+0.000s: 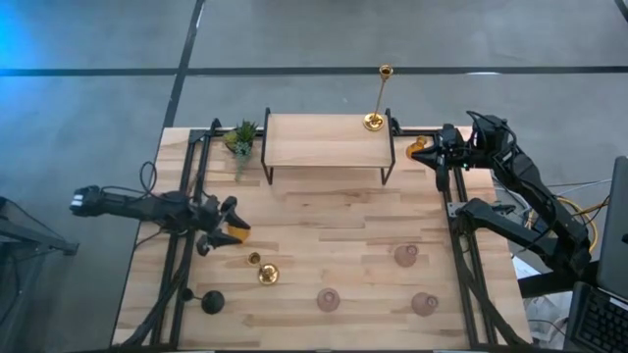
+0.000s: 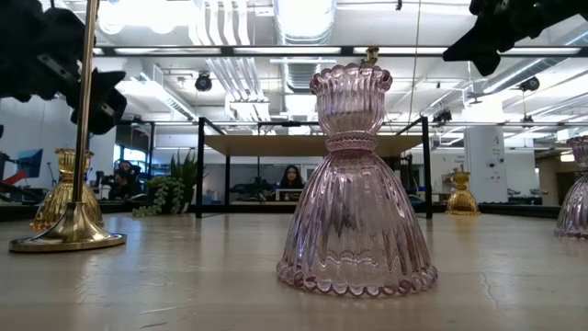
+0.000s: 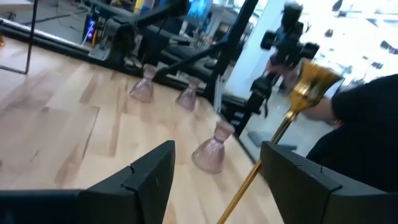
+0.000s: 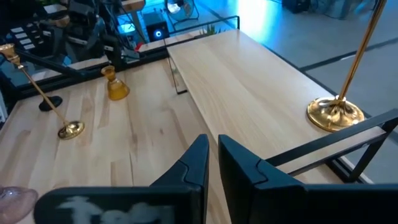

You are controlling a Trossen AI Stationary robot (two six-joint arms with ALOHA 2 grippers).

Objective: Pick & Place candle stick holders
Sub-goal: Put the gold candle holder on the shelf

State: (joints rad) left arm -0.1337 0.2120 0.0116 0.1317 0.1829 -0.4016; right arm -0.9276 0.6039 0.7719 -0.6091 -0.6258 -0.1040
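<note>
One tall brass stick (image 1: 373, 121) stands by its round base on the right end of the raised wooden shelf (image 1: 324, 140). The second brass stick (image 1: 265, 273) stands on the table near the front left, and shows in the left wrist view (image 3: 297, 102). My left gripper (image 1: 218, 233) is open and empty just left of it (image 3: 214, 180), beside an amber glass holder (image 1: 238, 233). My right gripper (image 1: 437, 157) is shut and empty (image 4: 212, 163), raised by the shelf's right end, next to the other amber holder (image 1: 420, 149). Three pink glass holders (image 1: 406, 255) (image 1: 328, 299) (image 1: 424, 304) and the black stemmed one (image 1: 212, 301) stand along the near part.
A small green potted plant (image 1: 240, 137) stands at the shelf's left end. The shelf's black frame legs (image 1: 267, 176) rest on the table. Bare wood lies in the table's middle (image 1: 334, 221). People sit in the room beyond the table (image 2: 292, 179).
</note>
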